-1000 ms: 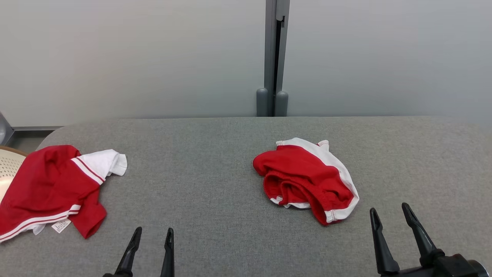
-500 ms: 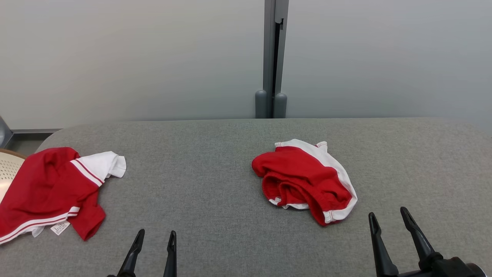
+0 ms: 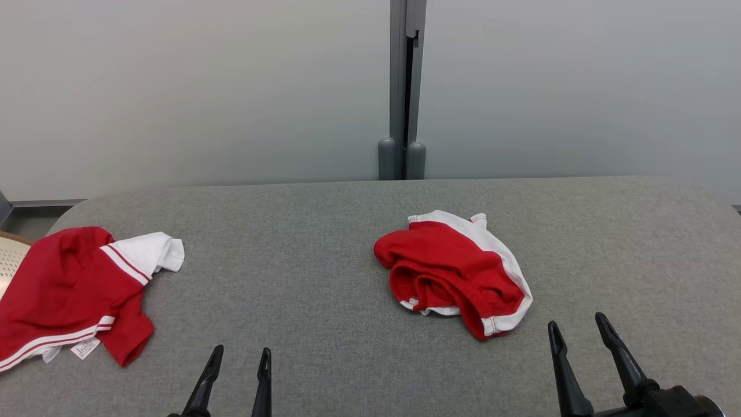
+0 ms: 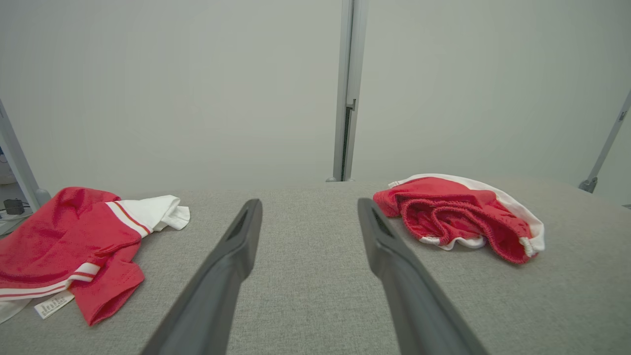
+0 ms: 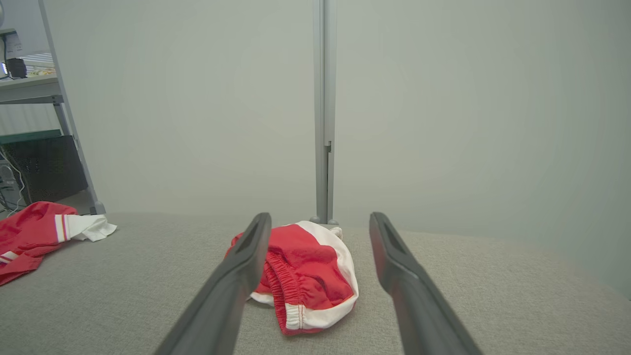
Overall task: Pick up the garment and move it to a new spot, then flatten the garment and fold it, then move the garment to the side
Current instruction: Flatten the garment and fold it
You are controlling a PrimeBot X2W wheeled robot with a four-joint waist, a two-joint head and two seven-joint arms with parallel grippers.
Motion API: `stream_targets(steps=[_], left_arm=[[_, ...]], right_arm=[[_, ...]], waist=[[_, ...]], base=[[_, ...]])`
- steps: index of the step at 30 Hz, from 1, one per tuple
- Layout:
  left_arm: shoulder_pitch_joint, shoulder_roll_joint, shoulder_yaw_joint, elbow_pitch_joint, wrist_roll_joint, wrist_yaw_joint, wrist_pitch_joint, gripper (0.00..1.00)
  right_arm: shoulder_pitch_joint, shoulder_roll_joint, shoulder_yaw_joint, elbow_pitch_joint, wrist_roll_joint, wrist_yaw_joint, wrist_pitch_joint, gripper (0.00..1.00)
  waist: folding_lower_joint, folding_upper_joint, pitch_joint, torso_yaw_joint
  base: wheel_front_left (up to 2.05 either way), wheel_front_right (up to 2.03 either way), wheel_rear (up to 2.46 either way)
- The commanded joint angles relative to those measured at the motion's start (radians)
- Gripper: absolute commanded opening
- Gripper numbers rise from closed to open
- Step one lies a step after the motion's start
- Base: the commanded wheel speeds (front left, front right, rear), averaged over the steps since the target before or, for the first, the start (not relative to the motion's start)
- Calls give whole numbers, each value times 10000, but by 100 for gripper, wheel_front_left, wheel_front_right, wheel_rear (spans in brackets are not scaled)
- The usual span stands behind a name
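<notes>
Nothing of the task looks done. The grey surface (image 3: 324,231) runs in front of the post (image 3: 399,87). A red-and-white shirt (image 3: 63,289) lies crumpled far left of the post, cut off at the head view's edge. Bunched red shorts (image 3: 451,272) lie just right of the post. I judge them to be the garment, though it could be the shirt. Lifting, flattening, folding and moving aside all remain. The left end effector (image 3: 242,349) and right end effector (image 3: 576,320) hover well short of the post, fingers apart and empty. The shirt's label (image 3: 85,348) is unreadable.

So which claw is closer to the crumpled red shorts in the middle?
Right. The right gripper hovers just right of the shorts; the left gripper is much farther off, to their left.
</notes>
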Motion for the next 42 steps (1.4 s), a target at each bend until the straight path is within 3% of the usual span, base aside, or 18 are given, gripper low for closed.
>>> stream_targets(steps=[1,5,9,15,20,27,34,42], left_arm=[[-159,25,-14,-4,19,1,0,100],[-226,21,-234,236,94,-372,0,100],[-605,23,-705,944,-47,-1057,0,100],[-2049,27,-2206,2386,-495,-1640,0,100],[-3862,45,-4208,3553,-1181,-1661,-2,100],[-5981,36,-5836,5059,-1937,-1641,0,100],[-7199,42,-6946,5725,-2908,-1643,0,100],[-7837,174,-7151,6099,-3302,-1644,0,100]], right_arm=[[-66,-19,24,35,25,-3,-10,100],[-65,-19,6,-11,-18,-3,-10,100],[-172,-20,-284,-51,-141,-3,-10,100],[-526,-17,-707,-200,-399,-3,-10,100],[-966,-20,-954,-347,-607,-3,-10,100],[-1700,-20,-1107,-494,-517,-3,-10,100],[-2044,-22,-866,-531,-357,-5,-10,100],[-2262,-19,-760,-544,-193,-5,-10,100]], waist=[[0,0,1,-3],[0,0,72,-25],[0,0,330,-155],[0,0,1105,-660],[0,0,2035,-1141],[0,0,3133,-1953],[0,0,3901,-2539],[0,0,4294,-2919]], base=[[0,0,0],[0,0,0],[0,0,0],[0,0,0],[0,0,0],[0,0,0],[0,0,0],[0,0,0]])
